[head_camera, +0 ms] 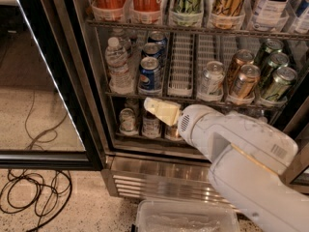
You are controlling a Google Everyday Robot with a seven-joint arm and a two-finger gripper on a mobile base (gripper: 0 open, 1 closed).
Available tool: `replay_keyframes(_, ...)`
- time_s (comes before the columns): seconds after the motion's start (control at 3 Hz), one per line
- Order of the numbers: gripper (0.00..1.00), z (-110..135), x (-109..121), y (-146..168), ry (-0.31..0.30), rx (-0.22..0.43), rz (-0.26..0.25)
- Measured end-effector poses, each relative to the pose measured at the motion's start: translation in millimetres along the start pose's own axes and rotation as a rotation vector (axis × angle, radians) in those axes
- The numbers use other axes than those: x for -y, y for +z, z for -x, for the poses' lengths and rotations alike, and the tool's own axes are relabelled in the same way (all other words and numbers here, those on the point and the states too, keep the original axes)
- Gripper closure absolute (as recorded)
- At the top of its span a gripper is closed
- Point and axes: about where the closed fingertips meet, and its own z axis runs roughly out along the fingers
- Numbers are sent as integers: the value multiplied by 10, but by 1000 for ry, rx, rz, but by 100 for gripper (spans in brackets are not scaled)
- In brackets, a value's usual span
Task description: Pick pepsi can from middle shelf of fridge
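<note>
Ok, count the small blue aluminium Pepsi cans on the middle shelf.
3, one lane: front can, second can behind it, third can at the back; more may hide. The gripper is just below the front can.

The robot's arm [251, 178] is a thick white tube of glossy moulded plastic, built of rounded, bulging segments with soft grey shading at the joins. At its 10 o'clock end, near the middle of the view, sits the cream-yellow blocky plastic pincer [161, 110], duller and more angular than the shell behind it. The bulbous white wrist housing [203, 124] carries a small round patch of perforated grille holes [185, 123] on its 9 o'clock face. A shallow grey recess [219, 146] is cut into the next segment. Toward 4 o'clock, a thin tan seam line [248, 157] runs diagonally, and a small barcode-like striped label [278, 151] marks the shell.
</note>
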Motion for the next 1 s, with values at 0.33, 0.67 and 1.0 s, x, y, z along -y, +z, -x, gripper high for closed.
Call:
replay_keyframes(0.33, 0, -129, 205, 628, 8, -37, 6)
replay_keyframes(0.67, 0, -283, -83, 891, -122, -53, 67)
replay_keyframes(1.0, 0, -283, -83, 891, -122, -53, 67)
